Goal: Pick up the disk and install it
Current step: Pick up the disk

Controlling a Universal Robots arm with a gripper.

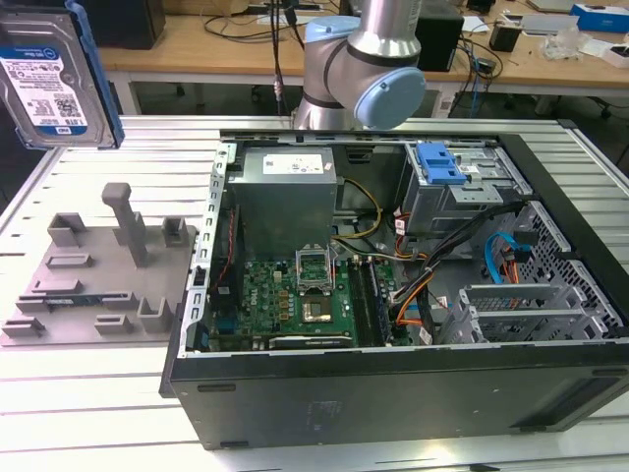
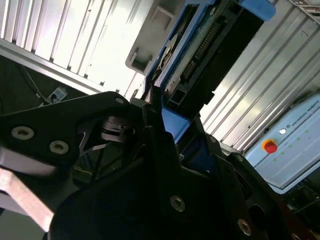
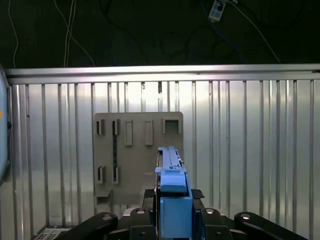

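Ribbed aluminium worktop [image 1: 98,393] runs under everything, with a grey fixture [image 1: 98,285] toward the exterior view's left and an open computer case [image 1: 393,393] beside it. My pincer [image 3: 173,196] is clamped on the disk [image 1: 49,79], its black fingers pressing the blue frame from both sides. The disk hangs high in the air, well clear of the worktop, above the fixture side and well apart from the case.

By my reckoning the pick-up is done and the installing is not: the disk is nowhere near the drive cage [image 1: 462,192], whose blue latch [image 1: 439,162] sits untouched.

From the exterior view I get the disk's label face and the whole case interior. The first wrist view looks along the disk's thin edge to the fixture beyond. The second wrist view gives the grip close up, with the connector pins [image 2: 202,47] along the disk's end.
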